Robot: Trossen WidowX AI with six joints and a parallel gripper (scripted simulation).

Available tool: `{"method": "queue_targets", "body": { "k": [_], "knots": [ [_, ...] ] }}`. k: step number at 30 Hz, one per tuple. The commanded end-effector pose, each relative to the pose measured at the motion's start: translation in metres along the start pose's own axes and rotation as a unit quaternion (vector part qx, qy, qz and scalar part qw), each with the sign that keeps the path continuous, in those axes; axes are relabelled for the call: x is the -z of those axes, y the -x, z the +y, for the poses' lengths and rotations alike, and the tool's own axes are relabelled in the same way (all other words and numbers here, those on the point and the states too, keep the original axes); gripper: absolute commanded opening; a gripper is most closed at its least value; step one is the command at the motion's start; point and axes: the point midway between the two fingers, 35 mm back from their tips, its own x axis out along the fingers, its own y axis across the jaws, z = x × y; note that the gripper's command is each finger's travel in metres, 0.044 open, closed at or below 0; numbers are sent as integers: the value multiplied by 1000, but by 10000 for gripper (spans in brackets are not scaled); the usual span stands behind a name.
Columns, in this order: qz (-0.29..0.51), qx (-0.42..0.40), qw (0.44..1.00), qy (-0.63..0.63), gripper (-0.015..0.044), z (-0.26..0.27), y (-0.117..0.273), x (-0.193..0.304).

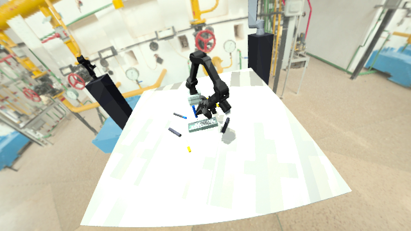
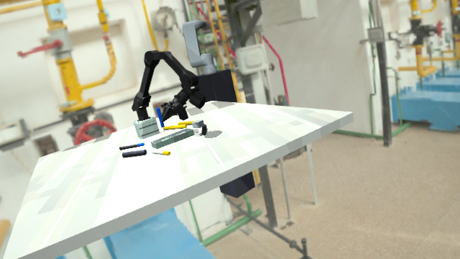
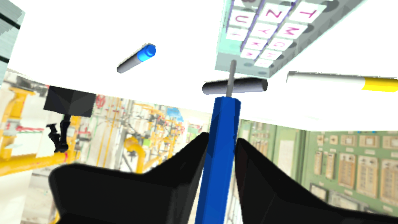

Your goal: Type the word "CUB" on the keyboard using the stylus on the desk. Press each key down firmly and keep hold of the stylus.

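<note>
Bright light, glaring white tabletop (image 1: 205, 179) (image 2: 144, 187) (image 3: 170, 30), soft grey shadows, blurry background, bowed table edge

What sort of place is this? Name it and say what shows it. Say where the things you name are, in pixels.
Probably an industrial plant or machine room: yellow pipes (image 1: 200, 13) (image 2: 70, 77) run along the wall, with a red handwheel valve (image 1: 205, 41) (image 2: 94, 129) and a round dial gauge (image 1: 229, 46) among them.

Blue-capped pen (image 1: 180, 115) (image 2: 131, 146) (image 3: 136, 58); yellow-capped marker (image 2: 161, 152) (image 3: 344, 82); red valve wheel (image 1: 205, 41).
</note>
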Motion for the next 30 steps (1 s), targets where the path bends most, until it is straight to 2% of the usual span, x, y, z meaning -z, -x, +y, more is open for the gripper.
{"method": "queue_targets", "body": {
  "k": [1,4,7,13,30],
  "knots": [
    [0,0,1000,0,84,0,0,0],
    [0,0,1000,0,64,0,0,0],
    [0,0,1000,0,0,0,4,-1],
    [1,2,1000,1,0,-1,19,-5],
    [0,2,1000,2,0,-1,9,-22]
  ]
}}
